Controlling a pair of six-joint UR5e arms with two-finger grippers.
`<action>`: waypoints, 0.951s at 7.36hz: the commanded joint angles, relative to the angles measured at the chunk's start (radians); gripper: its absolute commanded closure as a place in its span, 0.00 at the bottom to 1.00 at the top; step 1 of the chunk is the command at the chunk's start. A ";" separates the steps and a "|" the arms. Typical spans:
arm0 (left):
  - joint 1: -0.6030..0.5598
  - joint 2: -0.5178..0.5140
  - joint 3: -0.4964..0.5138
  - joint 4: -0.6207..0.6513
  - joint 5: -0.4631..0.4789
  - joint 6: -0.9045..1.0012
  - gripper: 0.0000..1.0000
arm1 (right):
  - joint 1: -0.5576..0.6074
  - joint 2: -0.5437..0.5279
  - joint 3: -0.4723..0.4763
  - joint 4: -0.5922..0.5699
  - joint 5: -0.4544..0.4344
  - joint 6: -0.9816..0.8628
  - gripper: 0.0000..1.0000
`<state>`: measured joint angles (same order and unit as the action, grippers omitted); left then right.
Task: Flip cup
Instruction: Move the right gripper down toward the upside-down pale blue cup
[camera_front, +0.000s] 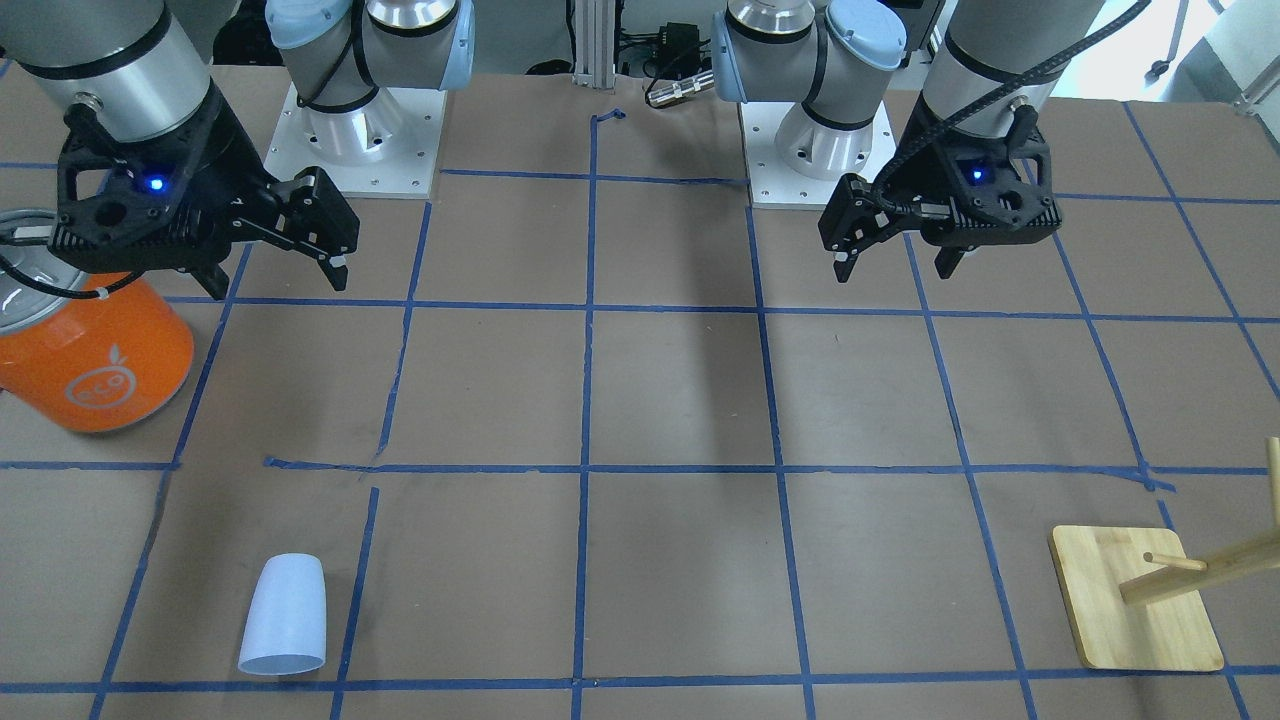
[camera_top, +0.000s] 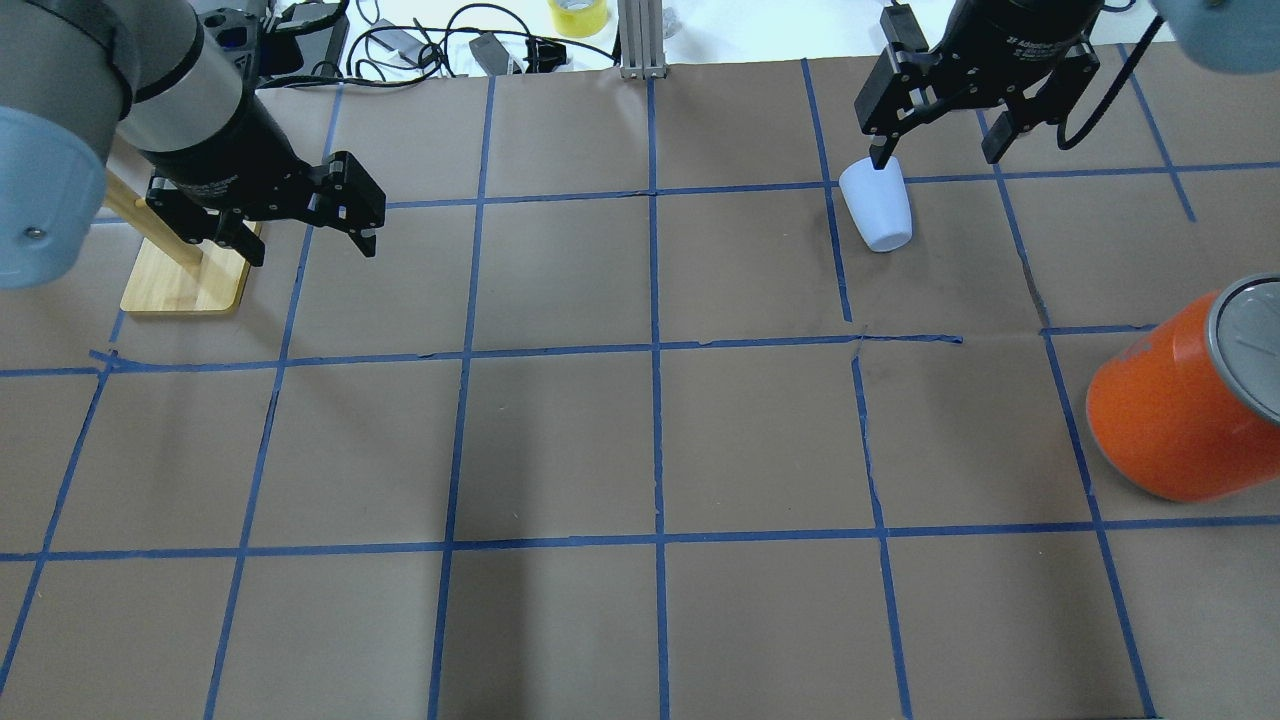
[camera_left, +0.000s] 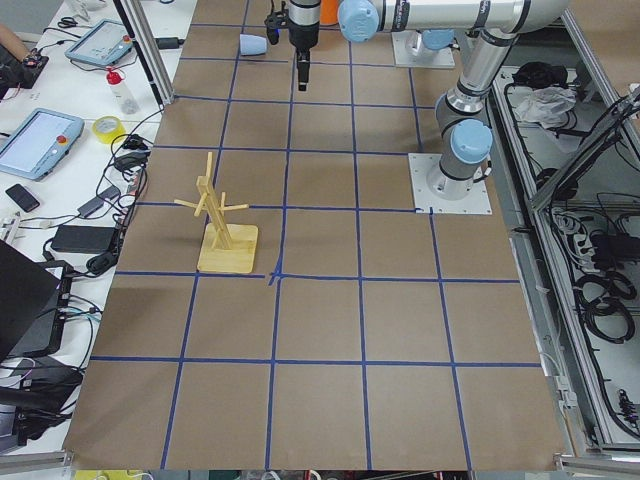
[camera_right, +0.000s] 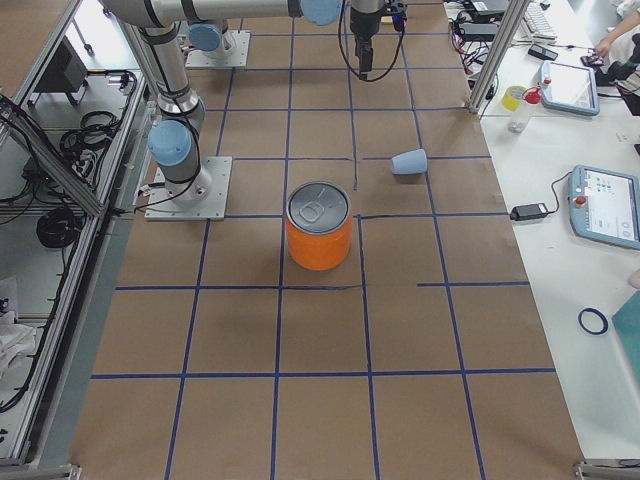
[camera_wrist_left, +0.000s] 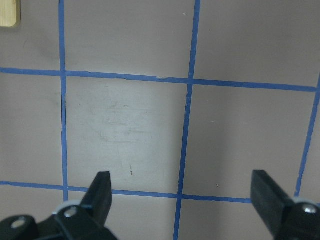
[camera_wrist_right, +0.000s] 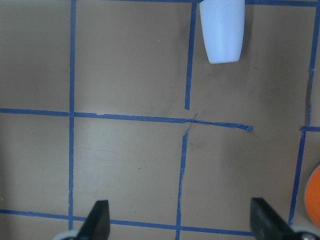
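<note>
The pale blue-white cup (camera_front: 283, 618) lies on its side on the brown paper, mouth pointing away from the robot. It also shows in the overhead view (camera_top: 877, 208), the exterior right view (camera_right: 408, 161) and at the top of the right wrist view (camera_wrist_right: 221, 30). My right gripper (camera_front: 278, 280) (camera_top: 937, 158) (camera_wrist_right: 180, 207) is open and empty. It hangs high above the table, apart from the cup. My left gripper (camera_front: 897, 270) (camera_top: 310, 250) (camera_wrist_left: 181, 182) is open and empty over bare paper, far from the cup.
A large orange can (camera_front: 90, 350) (camera_top: 1180, 410) with a silver top stands on my right side, nearer the robot than the cup. A wooden peg stand (camera_front: 1135, 600) (camera_top: 185, 280) stands on my left side, near the left gripper. Blue tape lines grid the table.
</note>
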<state>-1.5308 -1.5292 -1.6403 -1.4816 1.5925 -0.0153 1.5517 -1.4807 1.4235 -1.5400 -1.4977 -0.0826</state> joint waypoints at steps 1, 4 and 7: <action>0.000 0.004 -0.003 -0.002 0.004 0.006 0.00 | -0.004 0.025 0.002 -0.005 -0.015 0.000 0.00; 0.000 0.007 0.000 -0.002 0.006 0.006 0.00 | -0.027 0.098 0.000 -0.072 -0.024 0.015 0.00; 0.001 0.006 -0.010 -0.002 0.007 0.006 0.00 | -0.068 0.363 -0.015 -0.465 -0.027 0.017 0.00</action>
<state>-1.5302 -1.5225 -1.6444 -1.4834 1.5998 -0.0092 1.4978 -1.2326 1.4125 -1.8402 -1.5227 -0.0662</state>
